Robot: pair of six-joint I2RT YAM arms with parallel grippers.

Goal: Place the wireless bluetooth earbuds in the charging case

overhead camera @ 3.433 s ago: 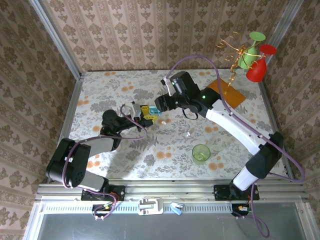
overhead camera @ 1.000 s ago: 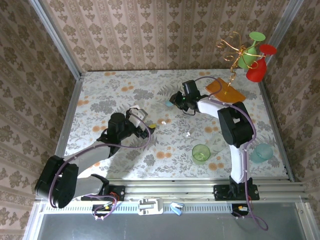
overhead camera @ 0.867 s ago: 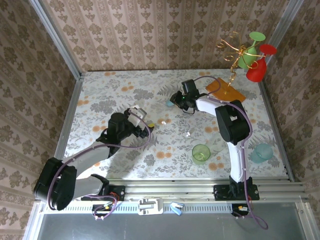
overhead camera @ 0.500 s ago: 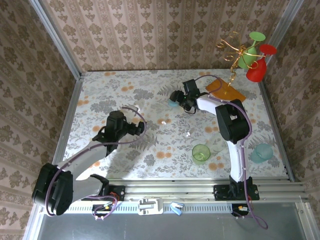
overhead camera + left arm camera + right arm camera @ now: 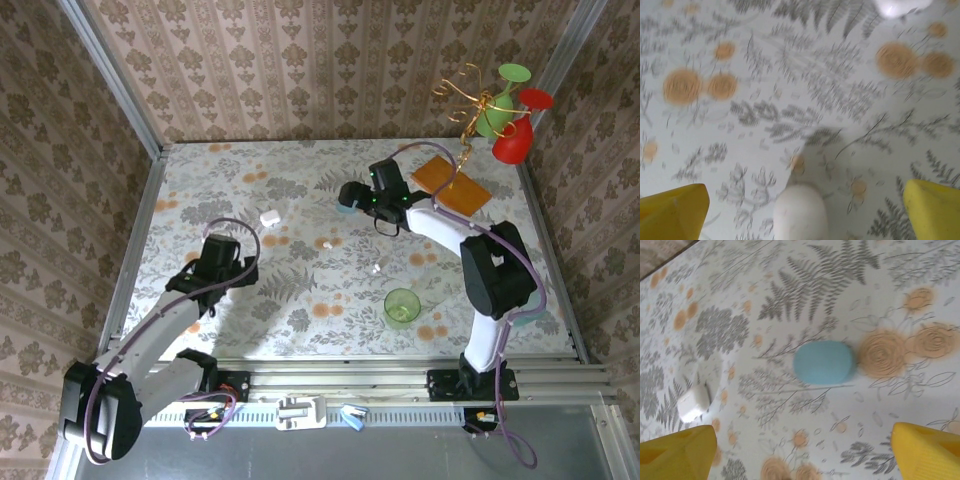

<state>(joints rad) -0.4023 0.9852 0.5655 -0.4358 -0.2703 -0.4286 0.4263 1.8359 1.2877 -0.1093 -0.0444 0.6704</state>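
**Fig.** My right pincer [image 5: 802,450] stood released, fingertips spread wide over the pale-blue case [image 5: 824,362] without touching it. The white case [image 5: 693,402] lay well to its left. My left pincer [image 5: 802,210] was also released and grasped nothing, low over the flowered table [image 5: 300,300]. One white earbud [image 5: 327,242] lay loose between the arms. A second earbud [image 5: 376,268] lay nearer and to the right.

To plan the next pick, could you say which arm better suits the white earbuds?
Probably right: the open right end effector is nearer both white earbuds than the left end effector is.
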